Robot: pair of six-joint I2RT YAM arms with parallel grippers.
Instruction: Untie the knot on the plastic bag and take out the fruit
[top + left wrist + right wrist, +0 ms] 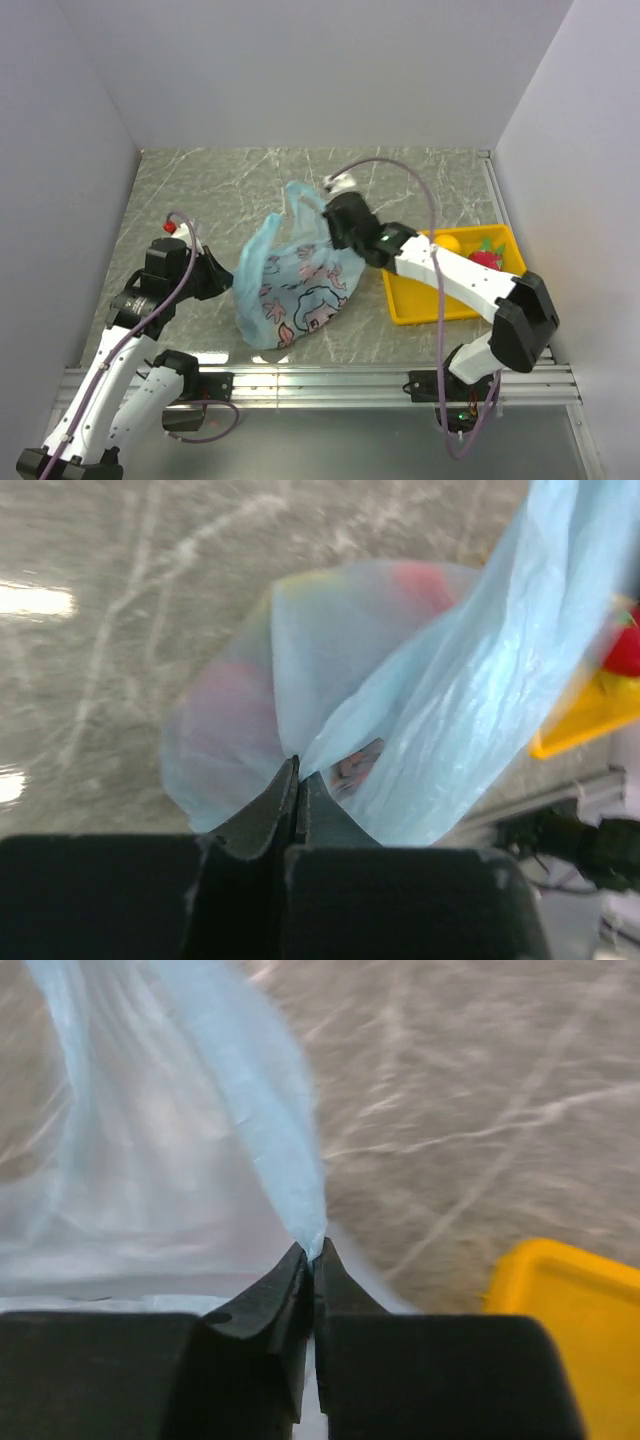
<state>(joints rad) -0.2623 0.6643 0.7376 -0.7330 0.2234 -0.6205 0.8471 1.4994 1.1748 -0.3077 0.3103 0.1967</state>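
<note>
Mid-table, on the grey marbled top (200,190), the plastic bag (295,290) sits slumped w/ its cartoon print facing the near edge, just L of the yellow tray (410,308). Left gripper (297,768) is pinched tight on a fold of the bag's thin blue film at its L flank, jaws w/ no gap between them. Right gripper (312,1252) is clamped the same way, nipping a twisted strip of blue plastic at the bag's upper R side. Two handle loops (298,200) stick up apart, one tall by the R wrist, the other lower toward the L. Whether any knot is left between them I can't tell from these views. Thru the film the L wrist cam shows blurred fruit (425,580) inside: a red blob, a pinkish one, a hint of yellow. Tray holds a small yellow fruit (450,242) and a red fruit w/ green leaves (487,258), both toward its far end
</note>
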